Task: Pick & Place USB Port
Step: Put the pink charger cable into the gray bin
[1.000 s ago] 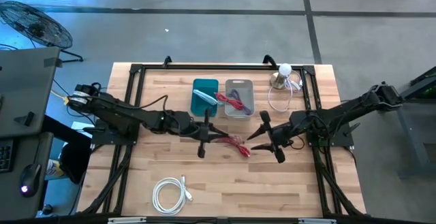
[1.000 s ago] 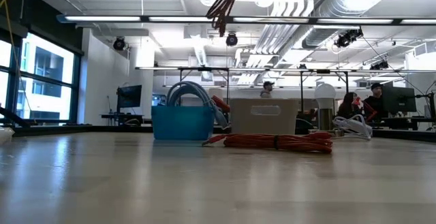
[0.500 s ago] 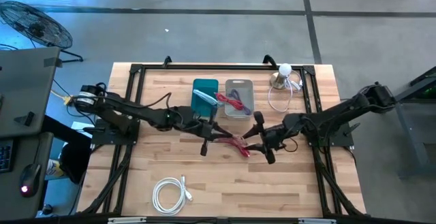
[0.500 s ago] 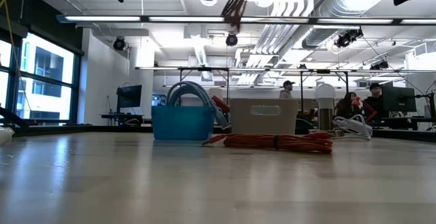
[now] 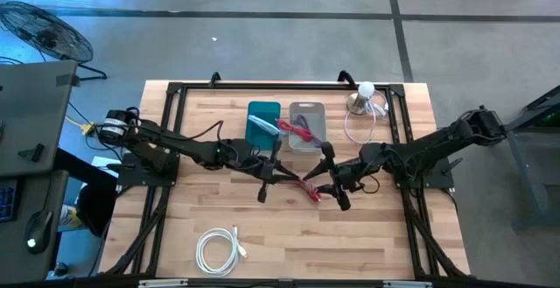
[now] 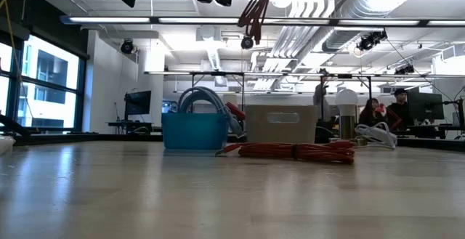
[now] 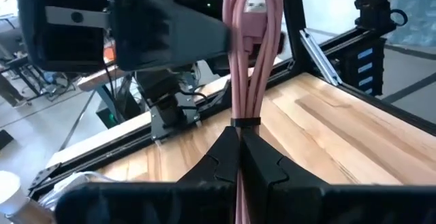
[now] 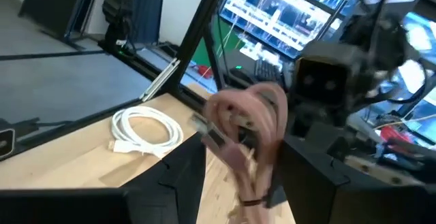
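Observation:
A red USB cable, coiled into a long bundle point(image 7: 251, 60) with a tie round it, is held high above the table by my left gripper point(image 5: 276, 173), which is shut on it; its plug point(image 7: 253, 6) sits at the far end. My right gripper point(image 8: 248, 161) faces it from the table's right, open, one finger on each side of the bundle's free end point(image 8: 253, 125) without touching it. In the low view the bundle's loops point(image 6: 254, 10) hang into the picture from above. A second red cable point(image 6: 294, 152) lies on the table in front of the bins. My left gripper pinches the bundle near its tied end point(image 7: 244, 127) between its two fingers. The fingers come level from the table's left and lie along the bundle. The bundle sticks out past the fingertips toward the right gripper, lifted clear of the table.
A blue bin point(image 5: 262, 123) with a blue cable and a grey bin point(image 5: 306, 124) with a red cable stand at the far middle. A white cable coil point(image 5: 219, 249) lies near the front left. A white lamp-like thing with a white cord point(image 5: 365, 102) sits at the far right.
My right gripper has moved toward the table's left, up to the held bundle, and now has its free end between its open fingers. My left gripper has shifted a little toward the right with the bundle, still shut on it.

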